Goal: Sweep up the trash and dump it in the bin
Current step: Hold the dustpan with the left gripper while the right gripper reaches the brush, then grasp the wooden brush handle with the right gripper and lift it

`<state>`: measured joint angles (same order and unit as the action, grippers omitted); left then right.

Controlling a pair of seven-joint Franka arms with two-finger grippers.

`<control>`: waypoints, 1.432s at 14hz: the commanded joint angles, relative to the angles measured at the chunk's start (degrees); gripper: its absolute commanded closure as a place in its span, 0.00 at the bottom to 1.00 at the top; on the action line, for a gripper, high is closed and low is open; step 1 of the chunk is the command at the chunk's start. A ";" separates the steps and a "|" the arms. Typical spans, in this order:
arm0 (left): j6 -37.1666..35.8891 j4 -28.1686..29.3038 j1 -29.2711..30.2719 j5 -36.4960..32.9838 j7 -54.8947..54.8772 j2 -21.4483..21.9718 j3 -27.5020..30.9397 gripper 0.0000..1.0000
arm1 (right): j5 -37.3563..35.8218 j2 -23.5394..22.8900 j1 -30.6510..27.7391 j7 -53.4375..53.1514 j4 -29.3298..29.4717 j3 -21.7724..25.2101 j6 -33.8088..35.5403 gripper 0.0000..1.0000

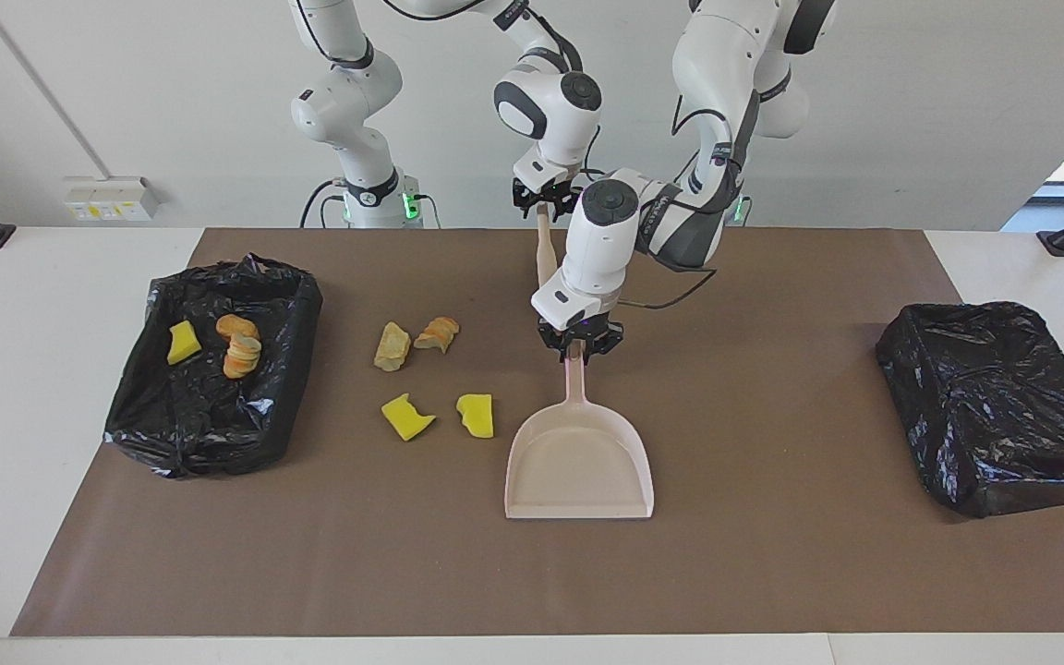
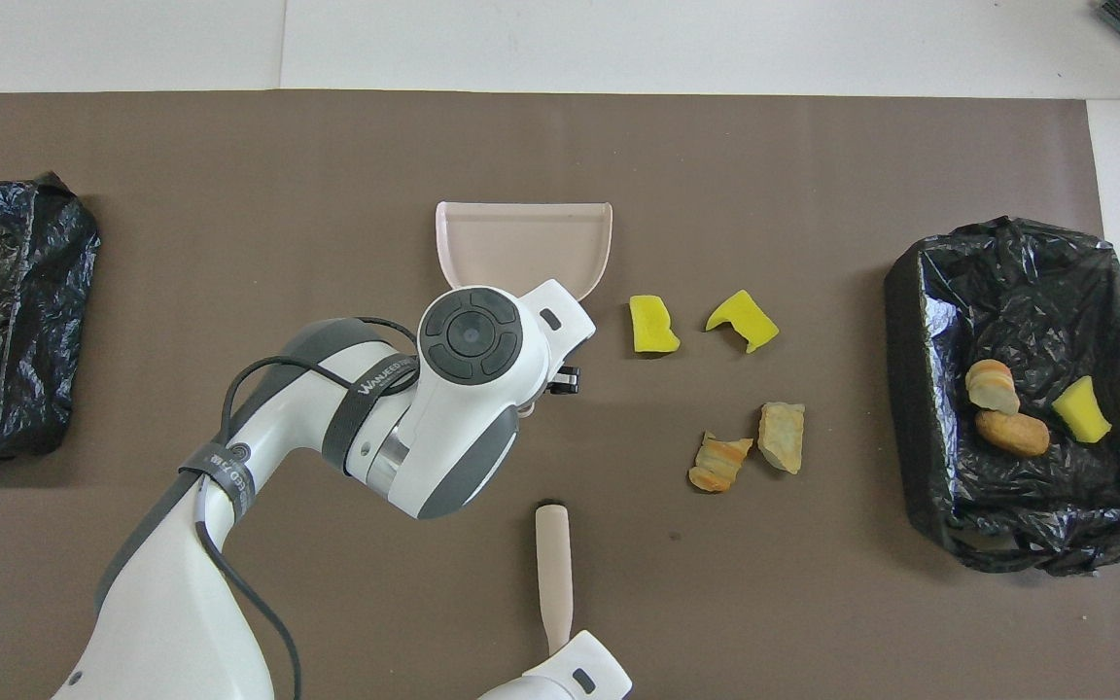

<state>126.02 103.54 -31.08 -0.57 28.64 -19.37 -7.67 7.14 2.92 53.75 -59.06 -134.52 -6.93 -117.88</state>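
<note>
1. The left gripper (image 1: pixel 578 349) grasps the handle of the pink dustpan (image 1: pixel 578 466), which lies on the brown mat (image 1: pixel 772 554).
2. The right gripper (image 1: pixel 543 205) grasps the brush handle (image 2: pixel 553 574).
3. Four trash chunks (image 1: pixel 475 414) lie beside the dustpan; three lie in the black bin (image 1: pixel 209 416).

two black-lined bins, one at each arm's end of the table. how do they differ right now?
1. Contents: the bin at the right arm's end holds three trash chunks; no trash shows in the bin at the left arm's end.
2. Liner: the first bin's bag is pushed down into an open hollow; the second bin's bag looks flatter across the top.
3. Nearby: four loose chunks lie beside the first bin, none beside the second.
Shared: both are lined with crinkled black bags.
</note>
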 commanded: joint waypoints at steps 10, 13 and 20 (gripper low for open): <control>-4.46 0.44 -0.48 -3.73 0.54 3.37 0.73 1.00 | -0.72 0.58 -0.84 3.06 2.51 0.07 -0.08 1.00; -7.71 0.44 -0.03 -3.73 -0.86 5.74 0.73 1.00 | -0.72 6.99 -5.30 12.97 4.44 0.16 7.89 1.00; -15.44 0.96 1.90 -3.73 -12.45 13.39 1.16 1.00 | -5.01 10.95 -14.89 39.09 11.04 0.78 23.57 1.00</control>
<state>112.94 103.19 -29.78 -3.28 19.50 -9.30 -6.50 4.27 13.26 40.62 -25.42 -124.21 -5.98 -95.93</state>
